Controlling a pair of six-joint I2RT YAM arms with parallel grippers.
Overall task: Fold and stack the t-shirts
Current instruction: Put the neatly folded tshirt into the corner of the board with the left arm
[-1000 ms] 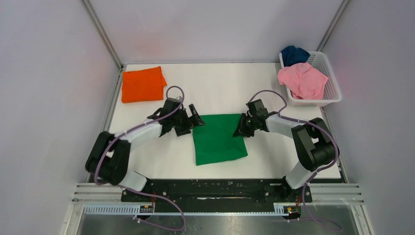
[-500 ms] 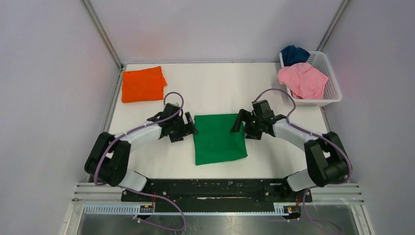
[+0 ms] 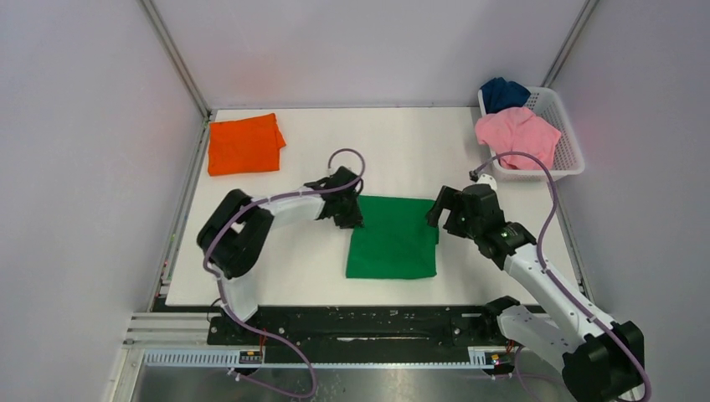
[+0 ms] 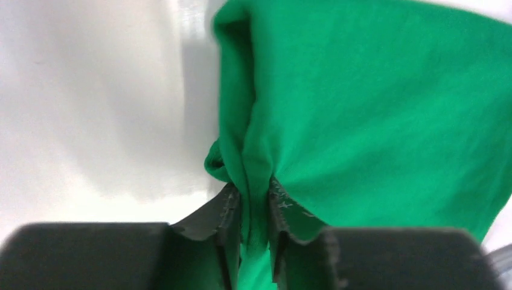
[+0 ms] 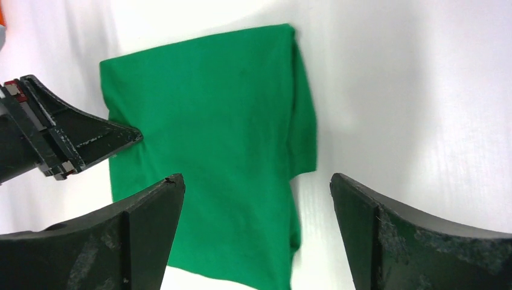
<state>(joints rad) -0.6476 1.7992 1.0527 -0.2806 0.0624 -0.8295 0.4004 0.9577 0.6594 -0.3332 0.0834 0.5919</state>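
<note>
A bright green t-shirt point(image 3: 392, 239), folded to a rough rectangle, lies flat at the middle of the white table point(image 3: 393, 151). My left gripper point(image 3: 356, 211) is at its left edge, shut on a bunched pinch of the green cloth point(image 4: 374, 121); the fabric is squeezed between the fingers of the left gripper point(image 4: 253, 187). My right gripper point(image 3: 444, 208) hovers open over the shirt's right edge, with nothing in it. In the right wrist view the right gripper point(image 5: 256, 178) stands wide above the green t-shirt point(image 5: 211, 109), and the left gripper's fingers point(image 5: 90, 136) touch its edge.
An orange t-shirt point(image 3: 244, 144) folded to a square lies at the far left corner. A white basket point(image 3: 569, 159) at the far right holds a crumpled pink t-shirt point(image 3: 517, 136) and a navy one point(image 3: 502, 92). Grey walls enclose the table.
My left gripper has closed on the green shirt's left edge. The right gripper has opened and pulled back above the right edge. The shirt has shifted slightly to the right.
</note>
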